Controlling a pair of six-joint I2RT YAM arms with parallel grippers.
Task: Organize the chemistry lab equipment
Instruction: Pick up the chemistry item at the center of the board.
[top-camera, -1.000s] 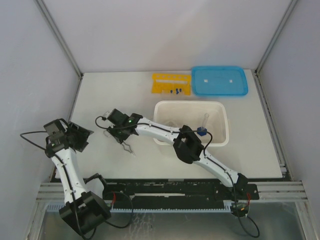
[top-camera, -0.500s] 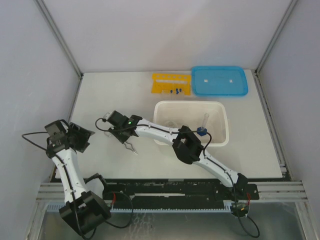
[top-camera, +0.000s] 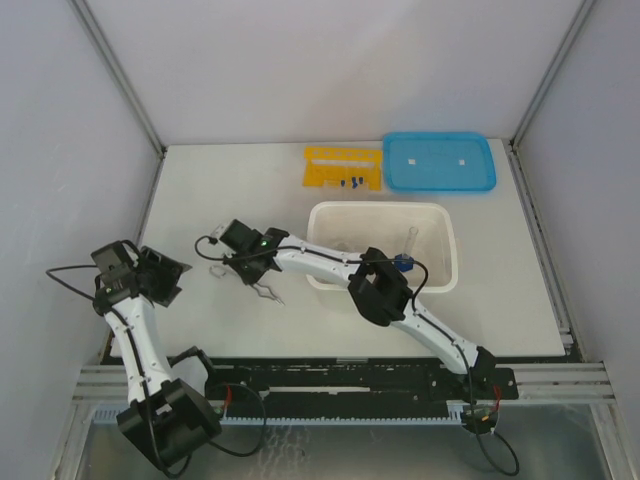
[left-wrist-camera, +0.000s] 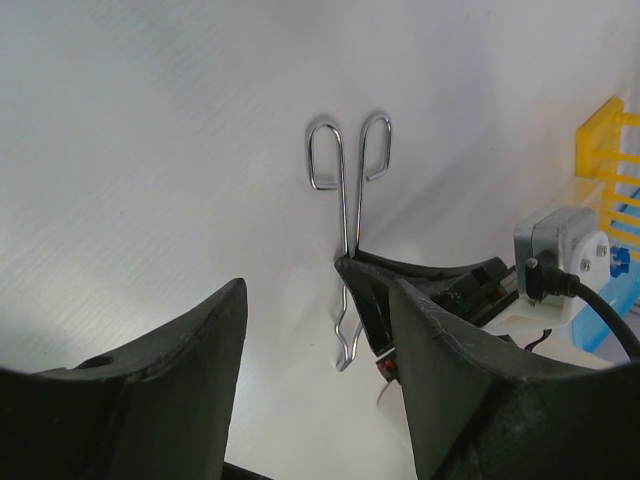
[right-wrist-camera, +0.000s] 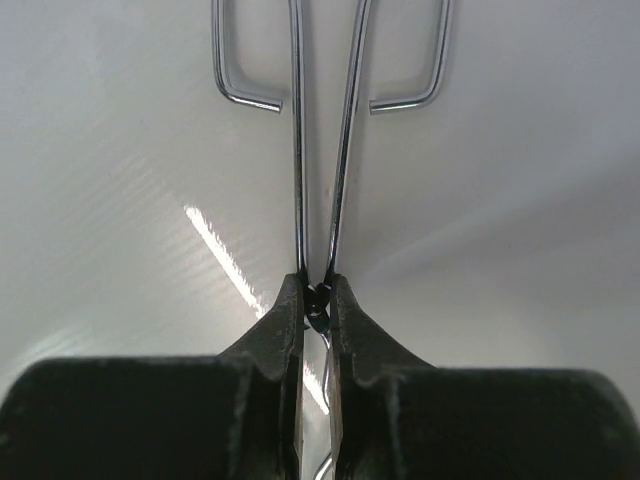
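Thin metal tongs (right-wrist-camera: 322, 150) lie on the white table, their loop handles pointing away from my right wrist camera. My right gripper (right-wrist-camera: 316, 285) is shut on the tongs at their pivot; from above it sits left of the tub (top-camera: 243, 262), with the tongs' tips (top-camera: 268, 292) sticking out toward the front. My left gripper (left-wrist-camera: 315, 330) is open with nothing in it and faces the tongs (left-wrist-camera: 349, 200) from the left. The yellow tube rack (top-camera: 344, 168) stands at the back, with small blue-capped tubes (top-camera: 350, 183) at its front edge.
A big white tub (top-camera: 436, 262) stands right of centre; a measuring cylinder with a blue base stands inside it. A blue lid (top-camera: 440, 162) lies at the back right next to the rack. My right arm stretches across the tub's front left corner.
My right gripper's jaws have closed onto the tongs. The tongs and the gripper have shifted slightly to the right. The left arm has hardly moved.
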